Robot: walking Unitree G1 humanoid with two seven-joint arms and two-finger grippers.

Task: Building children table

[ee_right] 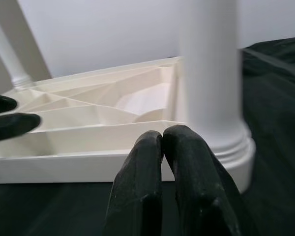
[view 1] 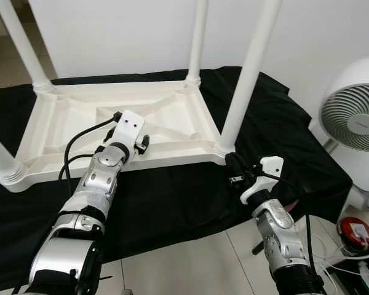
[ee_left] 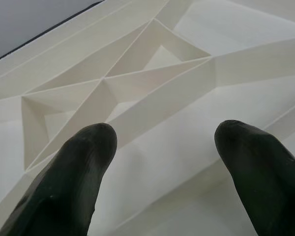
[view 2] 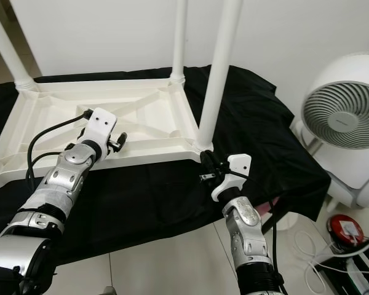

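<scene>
Smooth, seemingly plastic table [view 1: 172,117]; black cloth [view 1: 190,196]

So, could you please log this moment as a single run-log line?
table: upside down on black cloth, legs up | left gripper: open over near rim | right gripper: shut, beside near right leg base | fan: right

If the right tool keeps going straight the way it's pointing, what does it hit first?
Most likely the base of the near-right table leg, where it seats in the corner of the upturned white tabletop. The right tool, fingers shut together, points at that corner from just in front; exact gap is unclear.
</scene>
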